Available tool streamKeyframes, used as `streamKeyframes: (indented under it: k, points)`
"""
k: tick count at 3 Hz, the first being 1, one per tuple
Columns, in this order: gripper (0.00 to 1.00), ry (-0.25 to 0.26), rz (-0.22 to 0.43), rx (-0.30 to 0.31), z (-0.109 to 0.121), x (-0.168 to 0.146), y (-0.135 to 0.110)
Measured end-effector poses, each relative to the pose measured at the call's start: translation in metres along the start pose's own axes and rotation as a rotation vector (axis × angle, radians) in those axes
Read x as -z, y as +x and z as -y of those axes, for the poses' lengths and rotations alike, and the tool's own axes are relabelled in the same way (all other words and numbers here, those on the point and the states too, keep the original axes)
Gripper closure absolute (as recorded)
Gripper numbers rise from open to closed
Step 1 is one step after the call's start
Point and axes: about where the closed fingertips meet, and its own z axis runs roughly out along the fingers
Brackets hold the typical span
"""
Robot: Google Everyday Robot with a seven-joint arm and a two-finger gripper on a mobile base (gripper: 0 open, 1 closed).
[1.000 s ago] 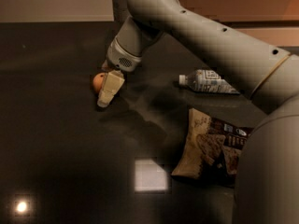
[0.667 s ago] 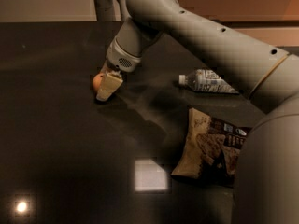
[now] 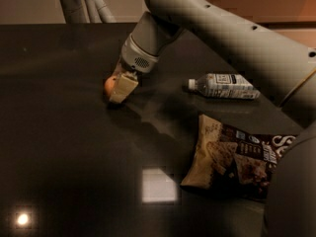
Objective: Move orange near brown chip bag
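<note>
Covering the right side of the orange, the cream-coloured tip of the gripper leaves only the fruit's left portion visible. The gripper is pinching the fruit. The grey arm enters from the upper right and descends to the wrist directly above the fruit. The arm's bulk at the lower right edge hides the right end of the brown chip bag, so part of its white lettering is cut off. Two grey struts at the top left are cropped by the frame and cannot be identified. The clear plastic bottle lies on its side with its cap pointing left; its fill level cannot be made out. The chip bag lies flat on the dark table, and its contents are not visible apart from the chips printed on it. The orange is held between the gripper's fingers at left of centre. It is well apart from the chip bag, which lies to the lower right, and the bottle sits to the right of the orange, beyond the bag.
</note>
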Motion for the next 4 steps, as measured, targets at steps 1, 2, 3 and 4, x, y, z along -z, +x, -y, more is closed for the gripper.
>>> streamKeyframes:
  k: [1,2,3,4]
  points:
    - [1.00,0.017,-0.024,0.007,-0.016,0.033,0.016]
    - [1.00,0.031,-0.060,-0.011,-0.037,0.067,0.044]
    - [1.00,0.024,-0.066,-0.024,-0.064,0.087,0.069]
    - [1.00,0.021,-0.058,-0.043,-0.087,0.100,0.089]
